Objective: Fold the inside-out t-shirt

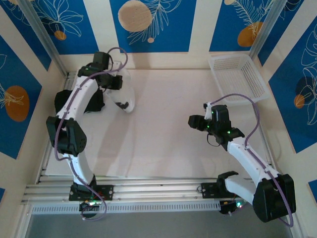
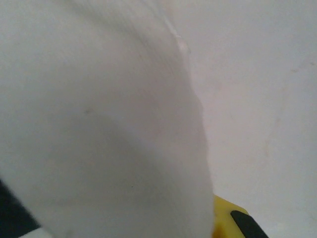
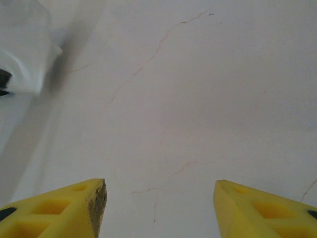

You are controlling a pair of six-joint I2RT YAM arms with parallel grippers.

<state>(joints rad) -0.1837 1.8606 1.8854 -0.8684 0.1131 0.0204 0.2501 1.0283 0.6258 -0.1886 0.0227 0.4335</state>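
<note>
From above, the left gripper [image 1: 117, 85] is out at about 10 o'clock on the table [image 1: 163, 148]. It is pinched narrow on the inside-out t-shirt [image 1: 125, 99], which hangs bunched from it, just beside a black garment [image 1: 96, 103]. The right gripper [image 1: 197, 122] hovers near 3 o'clock, jaws wide and holding nothing. A white basket [image 1: 237, 74] sits in the far corner at 1 o'clock.

At the left wrist, the inside-out t-shirt [image 2: 99, 124] drapes across the whole left side, and one yellow finger [image 2: 224, 218] peeks out at 5 o'clock.

At the right wrist, the right gripper [image 3: 158, 198] holds its fingers well apart over the bare table [image 3: 198, 99].
</note>
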